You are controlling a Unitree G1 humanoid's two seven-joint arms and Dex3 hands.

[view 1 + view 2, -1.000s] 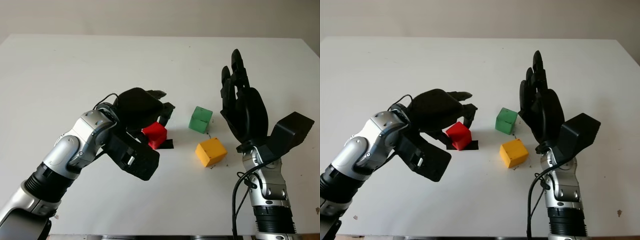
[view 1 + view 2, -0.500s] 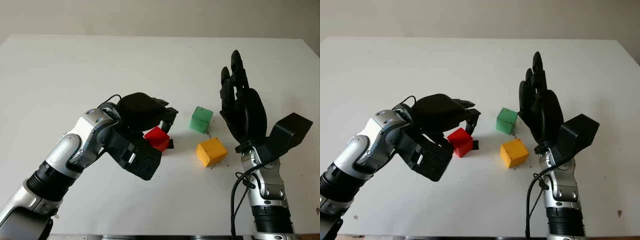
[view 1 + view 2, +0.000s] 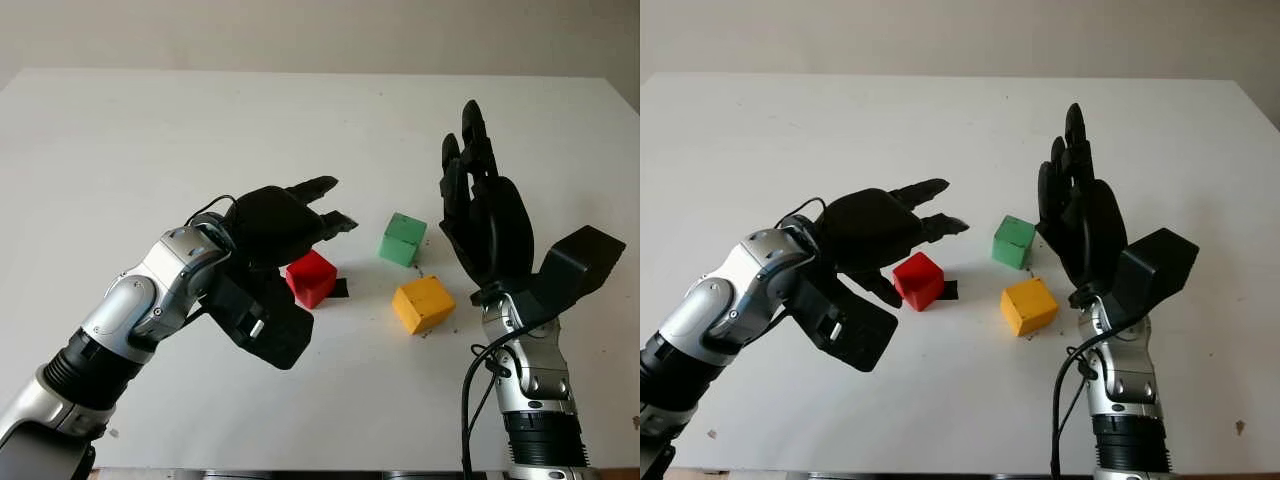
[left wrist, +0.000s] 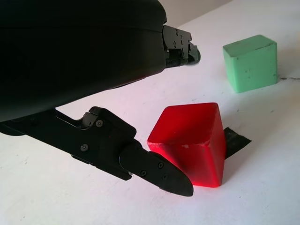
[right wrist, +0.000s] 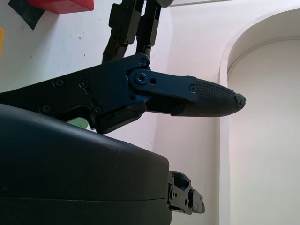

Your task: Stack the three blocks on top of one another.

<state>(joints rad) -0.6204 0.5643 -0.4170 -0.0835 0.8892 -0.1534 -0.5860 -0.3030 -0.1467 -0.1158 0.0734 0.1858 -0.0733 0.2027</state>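
Three blocks apart; left hand (image 3: pixel 285 225) open over red block (image 3: pixel 311 277) (just released).

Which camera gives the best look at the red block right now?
The left wrist view: the red block sits close up, partly covered by a finger, beside the open left hand and over a black tape strip. Both eye views show it whole but far smaller, next to that hand. The right wrist view catches just an edge of it.
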